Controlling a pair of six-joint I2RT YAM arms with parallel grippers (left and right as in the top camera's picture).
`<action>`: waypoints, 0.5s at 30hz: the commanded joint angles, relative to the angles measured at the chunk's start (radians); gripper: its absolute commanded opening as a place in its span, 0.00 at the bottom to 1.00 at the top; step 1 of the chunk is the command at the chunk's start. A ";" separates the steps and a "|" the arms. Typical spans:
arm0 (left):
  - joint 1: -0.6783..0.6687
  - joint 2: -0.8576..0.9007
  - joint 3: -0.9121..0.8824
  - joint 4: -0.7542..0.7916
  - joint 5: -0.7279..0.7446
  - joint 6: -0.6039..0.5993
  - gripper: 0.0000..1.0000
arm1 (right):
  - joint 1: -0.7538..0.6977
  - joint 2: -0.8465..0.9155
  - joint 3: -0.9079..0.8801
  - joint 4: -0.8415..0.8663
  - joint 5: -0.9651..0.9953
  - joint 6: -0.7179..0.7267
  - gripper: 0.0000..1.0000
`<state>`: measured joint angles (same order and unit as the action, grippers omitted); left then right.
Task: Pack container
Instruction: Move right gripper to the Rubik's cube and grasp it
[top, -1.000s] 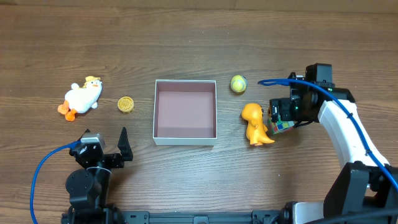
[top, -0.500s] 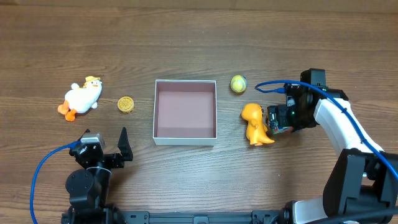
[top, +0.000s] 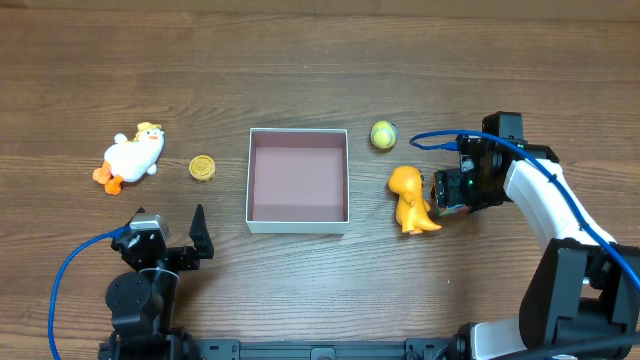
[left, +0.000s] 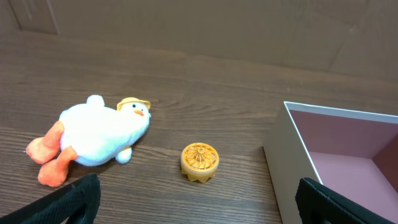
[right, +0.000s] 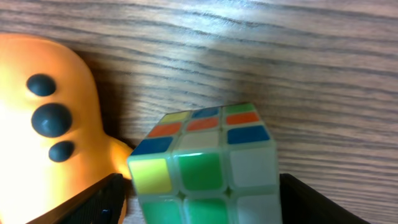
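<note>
The container (top: 298, 226), a shallow white-walled square box with a pinkish inside, sits mid-table and holds nothing; its corner (left: 283, 155) also shows in the left wrist view. A multicoloured puzzle cube (right: 205, 162) rests on the table between the fingers of my right gripper (right: 202, 196), which stand close to its two sides with a thin gap on the left. From above, that right gripper (top: 450, 196) covers most of the cube, right beside an orange dinosaur toy (top: 410, 198). My left gripper (top: 172, 232) is open near the front edge, holding nothing.
A white plush duck (top: 132, 155) and a small yellow round toy (top: 203, 168) lie left of the container. A yellow-green ball (top: 383, 134) sits at its far right corner. The dinosaur (right: 43, 118) nearly touches the cube's left side.
My right gripper moved down and slightly left over the cube, and its fingers have drawn in towards the cube's sides. The left arm and all toys stayed put.
</note>
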<state>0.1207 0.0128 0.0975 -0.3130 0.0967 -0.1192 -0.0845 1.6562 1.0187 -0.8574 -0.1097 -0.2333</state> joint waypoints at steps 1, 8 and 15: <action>0.011 -0.008 -0.003 0.003 0.000 0.023 1.00 | -0.001 0.007 -0.031 0.025 0.059 0.035 0.80; 0.011 -0.008 -0.003 0.003 0.000 0.023 1.00 | -0.001 0.007 -0.047 0.061 0.116 0.122 0.84; 0.011 -0.008 -0.003 0.003 0.000 0.023 1.00 | -0.001 0.007 -0.047 0.084 0.115 0.153 0.78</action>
<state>0.1207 0.0128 0.0975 -0.3130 0.0967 -0.1192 -0.0845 1.6562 0.9749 -0.7883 -0.0078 -0.1123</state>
